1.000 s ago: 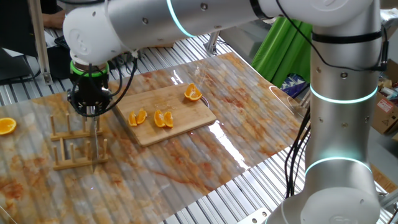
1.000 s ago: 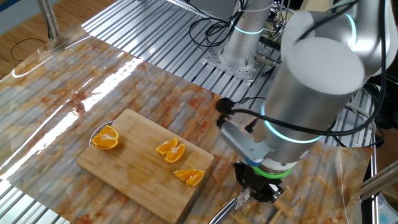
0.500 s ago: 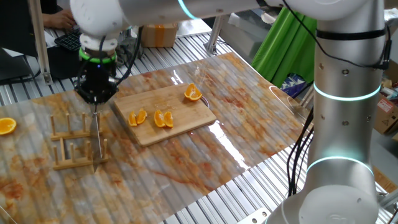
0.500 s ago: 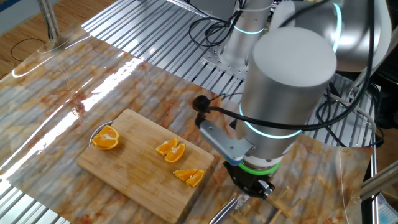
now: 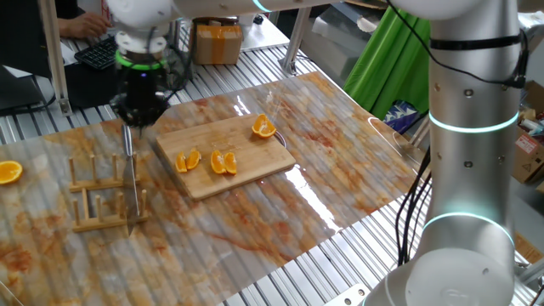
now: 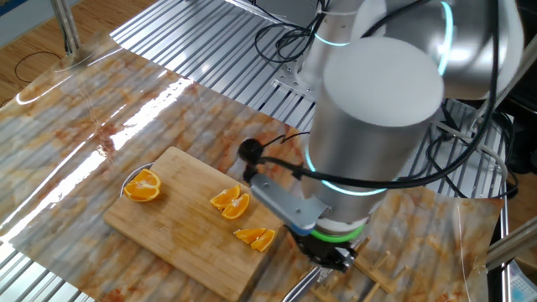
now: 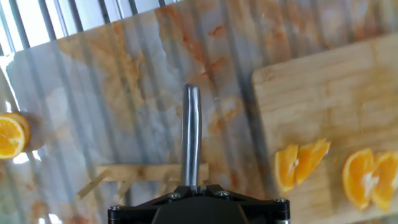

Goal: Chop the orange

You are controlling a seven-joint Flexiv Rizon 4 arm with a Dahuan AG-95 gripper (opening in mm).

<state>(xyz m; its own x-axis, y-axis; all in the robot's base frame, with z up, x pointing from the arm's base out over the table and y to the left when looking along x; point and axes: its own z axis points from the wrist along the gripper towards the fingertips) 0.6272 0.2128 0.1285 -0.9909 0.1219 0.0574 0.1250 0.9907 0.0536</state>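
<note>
Knife released, standing in rack beside board.
Left to right: stray orange half (image 5: 9, 172), wooden rack (image 5: 104, 197), end effector (image 5: 129, 124) closed above knife (image 5: 132, 183), blade down; the orange (image 5: 206, 161), wedges on wooden board (image 5: 255, 157), on the surface (image 5: 340, 161).

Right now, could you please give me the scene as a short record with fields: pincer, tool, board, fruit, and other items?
pincer: pincer shut above the knife handle, pointing down
tool: knife, blade resting in the wooden rack
board: wooden board on the mat, beside the rack
fruit on board: two wedge pairs, one orange half
fruit off board: another orange half on the mat
</note>
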